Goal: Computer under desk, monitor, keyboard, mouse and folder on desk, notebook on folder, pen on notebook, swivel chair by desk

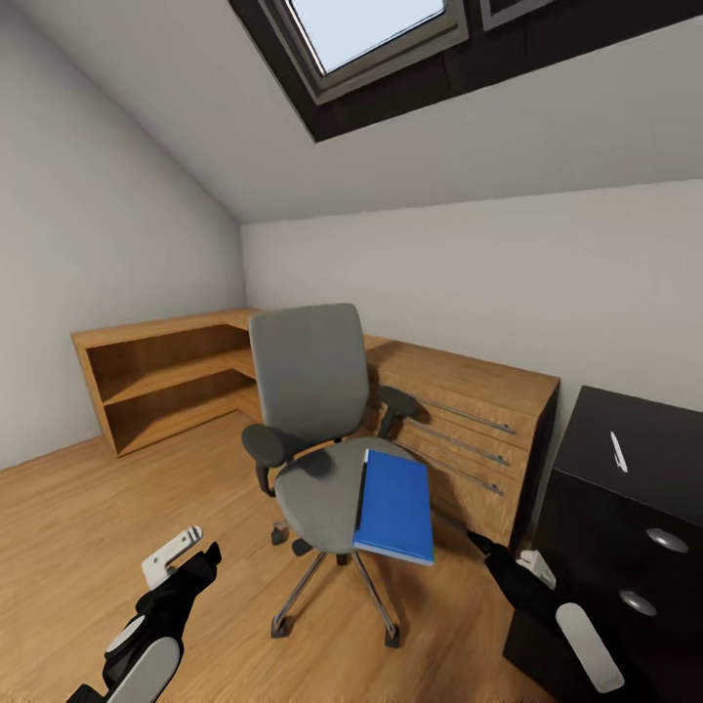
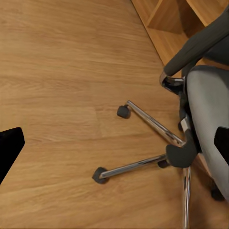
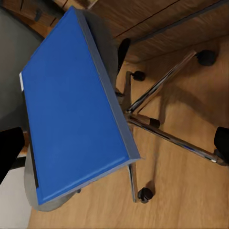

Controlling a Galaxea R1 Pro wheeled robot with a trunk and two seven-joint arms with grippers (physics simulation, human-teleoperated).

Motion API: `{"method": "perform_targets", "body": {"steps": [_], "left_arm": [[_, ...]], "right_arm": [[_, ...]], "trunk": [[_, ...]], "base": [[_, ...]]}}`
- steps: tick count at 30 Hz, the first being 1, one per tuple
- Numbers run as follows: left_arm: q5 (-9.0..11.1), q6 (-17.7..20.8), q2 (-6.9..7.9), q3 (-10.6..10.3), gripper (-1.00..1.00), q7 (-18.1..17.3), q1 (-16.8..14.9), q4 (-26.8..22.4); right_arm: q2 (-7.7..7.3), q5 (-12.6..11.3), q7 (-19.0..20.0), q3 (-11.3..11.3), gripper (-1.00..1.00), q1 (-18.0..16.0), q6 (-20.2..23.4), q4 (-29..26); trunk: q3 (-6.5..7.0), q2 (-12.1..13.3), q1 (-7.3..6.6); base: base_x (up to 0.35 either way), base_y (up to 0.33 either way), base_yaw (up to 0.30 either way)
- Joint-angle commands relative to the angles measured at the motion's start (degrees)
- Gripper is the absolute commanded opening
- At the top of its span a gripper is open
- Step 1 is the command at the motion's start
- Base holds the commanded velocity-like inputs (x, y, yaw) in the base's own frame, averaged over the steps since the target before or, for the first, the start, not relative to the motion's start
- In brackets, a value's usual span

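Folder (image 1: 395,506) overhanging swivel chair (image 1: 310,410) seat edge; both jaws open, empty. Sloppy grab probably knocks it onto floor (image 1: 88,527).

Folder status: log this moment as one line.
folder: flat on swivel chair seat, corner overhanging | pen: on desk | left gripper: open | right gripper: open, near folder

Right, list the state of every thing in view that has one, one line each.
swivel chair: upright on the floor, away from the desk, holding the folder.
folder: closed, flat on the seat, overhanging its front edge.
pen: lying on the desk.
desk drawers: shut.
left gripper: open, empty.
right gripper: open, empty, beside the folder.
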Motion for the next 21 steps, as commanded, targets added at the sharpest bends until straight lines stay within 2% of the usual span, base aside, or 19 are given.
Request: {"method": "perform_targets", "body": {"steps": [1,5,7,11,15,21], "left_arm": [[0.07,0.30,0.05,-0.09,1.00,0.36,-0.06,-0.08],[-0.01,0.30,0.05,-0.09,1.00,0.36,-0.06,-0.08],[0.03,0.30,0.05,-0.09,1.00,0.36,-0.06,-0.08],[0.05,0.30,0.05,-0.19,1.00,0.36,-0.06,-0.08],[-0.02,0.30,0.05,-0.48,1.00,0.36,-0.06,-0.08],[-0.11,0.28,0.05,-0.52,1.00,0.36,-0.06,-0.08]], "right_arm": [[0.01,-0.63,0.16,-0.17,1.00,-0.04,0.83,-0.01],[-0.10,-5.18,0.16,-0.13,1.00,-0.04,3.58,0.00],[-0.14,-6.70,0.12,-0.21,1.00,-0.04,5.10,0.00],[-0.06,-8.46,0.33,-0.73,1.00,-0.04,5.83,0.00],[0.13,-12.81,2.65,-1.48,1.00,-0.04,5.90,0.00],[0.10,-13.92,3.84,-1.56,1.00,-0.04,5.89,0.08]], "trunk": [[-0.25,-0.45,0.22],[-0.97,-2.05,1.10],[-1.32,-2.85,1.53],[-2.04,-4.46,2.41],[-2.76,-6.06,3.29],[-3.84,-8.47,4.61]], "base": [[0.000,0.000,0.000],[0.000,0.000,0.000],[0.000,0.000,0.000],[0.000,0.000,0.000],[0.000,0.000,0.000],[0.000,0.000,0.000]]}}
